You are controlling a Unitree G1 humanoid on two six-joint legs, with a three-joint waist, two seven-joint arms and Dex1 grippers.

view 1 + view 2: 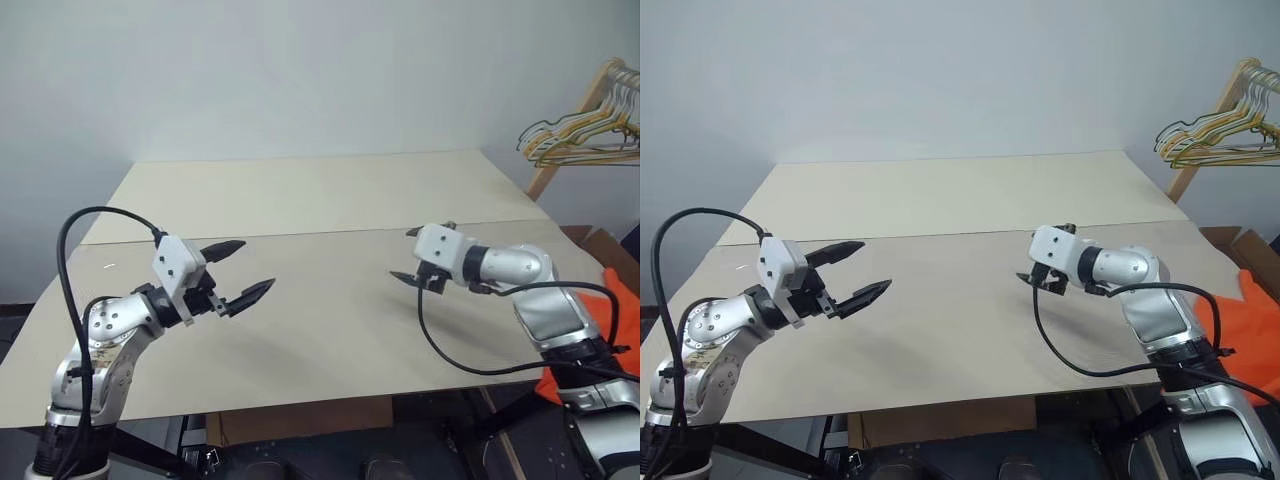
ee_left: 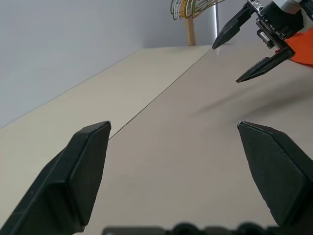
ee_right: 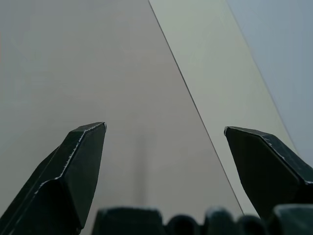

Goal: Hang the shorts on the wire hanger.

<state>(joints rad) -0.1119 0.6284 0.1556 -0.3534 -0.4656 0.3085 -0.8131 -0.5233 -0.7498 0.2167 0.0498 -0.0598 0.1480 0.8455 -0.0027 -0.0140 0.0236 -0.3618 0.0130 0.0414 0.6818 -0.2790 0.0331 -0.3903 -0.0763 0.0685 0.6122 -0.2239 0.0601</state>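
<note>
Both pincers hang over the pale surface [image 1: 330, 330] with nothing in them. The left pincer [image 1: 243, 270] has its two black fingers spread wide apart and points across at the other one. The right pincer [image 1: 1038, 257] is wide open too, but from the head views its fingers are small and mostly hidden behind its white wrist. The shorts [image 1: 612, 330] are off past the right pincer, by the edge of the surface, behind the right arm. Only a bit of orange cloth peeks out, and the rest is cut off. A bunch of hangers [image 1: 585, 135] is far beyond the right pincer, partly cut off. The single dark wire hanger cannot be picked out among them.
</note>
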